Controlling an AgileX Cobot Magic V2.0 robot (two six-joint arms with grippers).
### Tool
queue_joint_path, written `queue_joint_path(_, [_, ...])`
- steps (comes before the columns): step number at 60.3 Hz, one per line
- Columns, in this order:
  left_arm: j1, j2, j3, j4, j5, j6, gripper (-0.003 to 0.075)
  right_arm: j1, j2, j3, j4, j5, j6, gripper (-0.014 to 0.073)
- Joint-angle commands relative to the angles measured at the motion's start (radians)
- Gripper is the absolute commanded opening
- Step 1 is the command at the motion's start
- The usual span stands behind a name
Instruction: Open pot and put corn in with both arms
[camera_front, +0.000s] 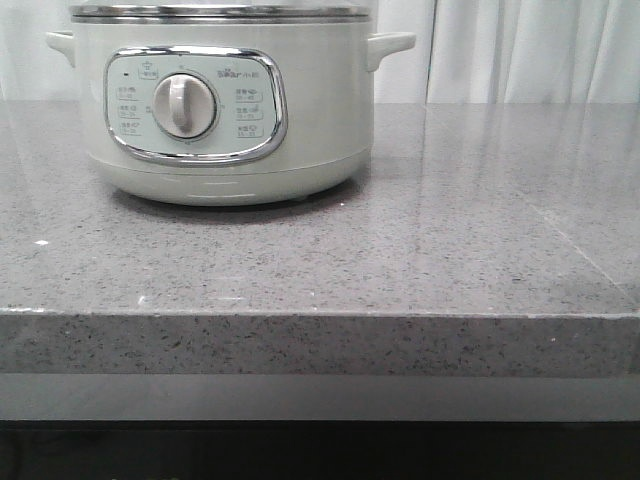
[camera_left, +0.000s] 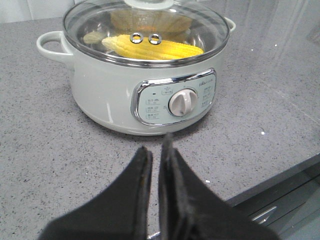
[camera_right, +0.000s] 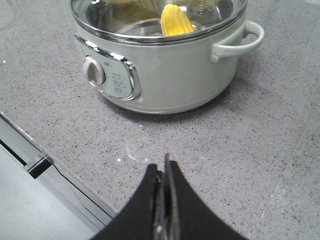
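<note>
1. The pot (camera_left: 110, 95) has a smooth, slightly glossy pale body that looks like painted metal or plastic.
2. Its control panel frame (camera_front: 196, 105) is shiny chrome; the dial (camera_front: 184, 106) looks like matt off-white plastic.
3. The lid (camera_left: 145, 30) is clear glass with a polished steel rim.
4. The corn (camera_left: 155, 48) is bumpy, with a light shine.
5. The countertop (camera_front: 420, 250) is speckled grey stone, polished and reflective.
6. The left gripper (camera_left: 154, 150) fingers are matt black.

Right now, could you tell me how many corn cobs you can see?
1. The corn lies inside the pot, under the closed glass lid. The right wrist view shows its end. Reflections on the lid could hide others.
</note>
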Motion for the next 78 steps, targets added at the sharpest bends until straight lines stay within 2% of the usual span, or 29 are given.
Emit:
queue_joint_path(1, [-0.006, 0.003, -0.028, -0.003, -0.066, -0.002, -0.0020, 0.001, 0.002, -0.029, 0.005, -0.063, 0.000, -0.0120])
queue_joint_path(34, [0.005, -0.015, 0.001, 0.018, -0.084, -0.002, -0.0020, 0.001, 0.002, -0.029, 0.005, -0.064, 0.000, -0.0120])
queue_joint_path(41, [0.091, -0.077, 0.096, 0.020, -0.163, -0.002, -0.0020, 0.001, 0.002, -0.029, 0.005, -0.063, 0.000, -0.0120])
queue_joint_path(50, [0.225, -0.213, 0.304, -0.018, -0.400, -0.002, -0.0020, 0.001, 0.002, -0.029, 0.005, -0.063, 0.000, -0.0120])
queue_joint_path(58, [0.329, -0.332, 0.475, -0.072, -0.545, -0.002, -0.0020, 0.001, 0.002, -0.029, 0.005, -0.063, 0.000, -0.0120])
queue_joint_path(68, [0.418, -0.450, 0.610, -0.092, -0.589, -0.002, -0.0020, 0.001, 0.002, -0.029, 0.005, -0.063, 0.000, -0.0120])
queue_joint_path(78, [0.440, -0.516, 0.671, -0.092, -0.619, -0.002, -0.0020, 0.001, 0.002, -0.029, 0.005, -0.063, 0.000, -0.0120])
